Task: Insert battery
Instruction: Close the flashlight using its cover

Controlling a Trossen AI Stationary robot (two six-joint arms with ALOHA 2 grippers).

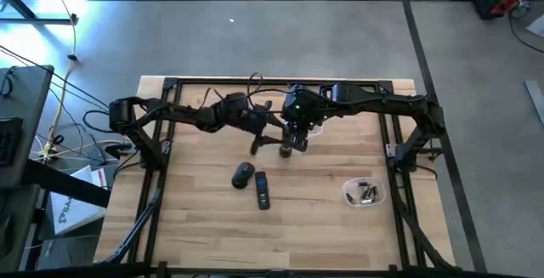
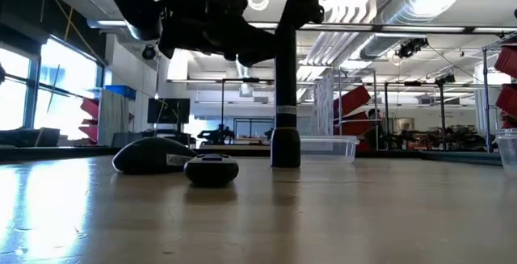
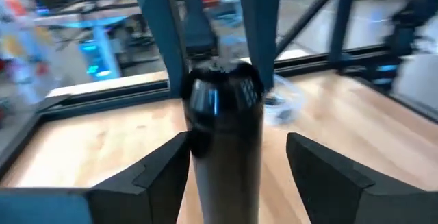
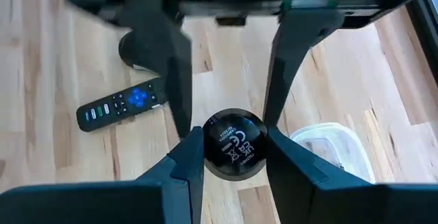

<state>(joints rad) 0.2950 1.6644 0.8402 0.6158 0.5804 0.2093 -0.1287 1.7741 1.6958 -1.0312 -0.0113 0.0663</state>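
A black flashlight (image 2: 284, 94) stands upright on the table, its wider end (image 2: 285, 149) down. My right gripper (image 4: 234, 152) comes down on it from above and is shut on its top end. My left gripper (image 3: 236, 148) reaches in from the table's left and is open, one finger on either side of the flashlight's body (image 3: 226, 155). A gap shows at one finger; at the other I cannot tell whether it touches. Batteries (image 1: 367, 195) lie in a clear container at the right front. My right gripper pinches the flashlight's round top end (image 4: 234, 144) between its two fingers (image 4: 188, 162). The fingers point straight down. The flashlight hangs upright below them, and its lower end (image 2: 285, 163) rests on the table.
A black remote (image 1: 263, 189) and a black computer mouse (image 1: 243, 174) lie nearer the front, left of the flashlight. The clear container (image 1: 365, 193) sits at the right front. Another clear tub (image 2: 327, 147) shows behind the flashlight in the low view.
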